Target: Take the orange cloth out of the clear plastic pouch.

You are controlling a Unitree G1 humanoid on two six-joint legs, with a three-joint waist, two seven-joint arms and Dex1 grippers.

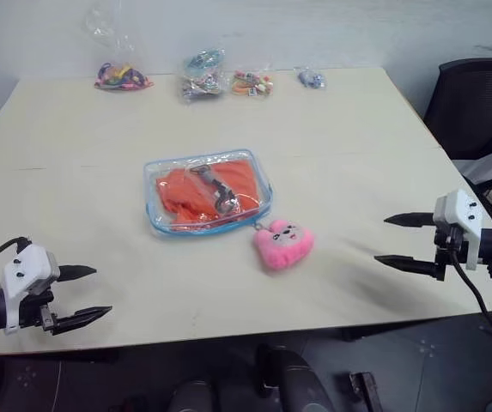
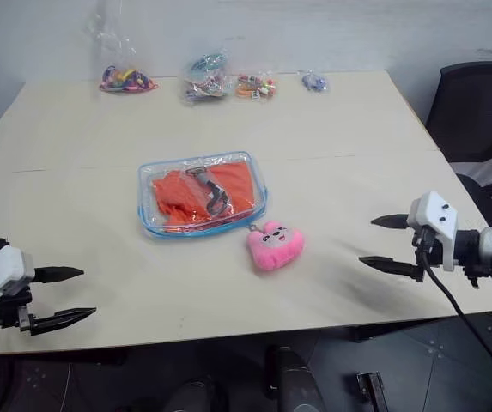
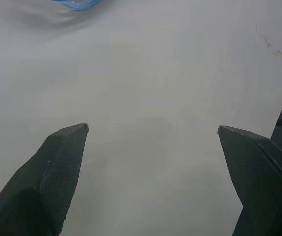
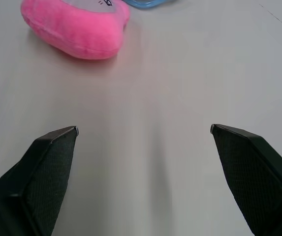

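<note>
Orange cloth (image 1: 203,193) lies inside the clear plastic pouch (image 1: 208,191) at mid-table. Nearest you, your left gripper (image 1: 83,296) and right gripper (image 1: 394,239) hover apart with jaws wide, empty — then the pink plush charm (image 1: 283,244), the pouch, and trinket bags (image 1: 203,75) farthest.

Legible text, labels, brands, numbers, signs: none. The clear plastic pouch (image 1: 208,192), the pink plush charm (image 1: 283,244) and the small bags of trinkets (image 1: 203,74) on the table (image 1: 383,154) bear no readable marking.
</note>
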